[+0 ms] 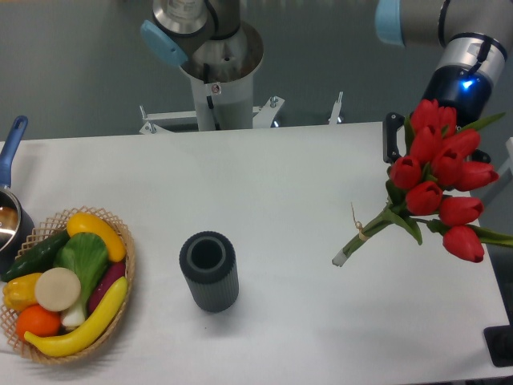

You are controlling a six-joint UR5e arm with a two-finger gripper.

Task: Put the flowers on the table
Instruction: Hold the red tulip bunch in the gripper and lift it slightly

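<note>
The flowers, a bunch of red tulips with green leaves and stems tied with tan string, hang tilted at the right side of the white table. Their blooms are up and to the right, reaching past the table's right edge. The cut stem ends point down-left, high above the tabletop. My gripper comes down from the upper right and is mostly hidden behind the blooms. One black finger shows at their left. The gripper appears shut on the flowers and holds them off the table.
A dark ribbed vase stands upright in the middle front. A wicker basket of toy fruit and vegetables sits at the front left. A pot with a blue handle is at the left edge. The arm's base stands behind the table.
</note>
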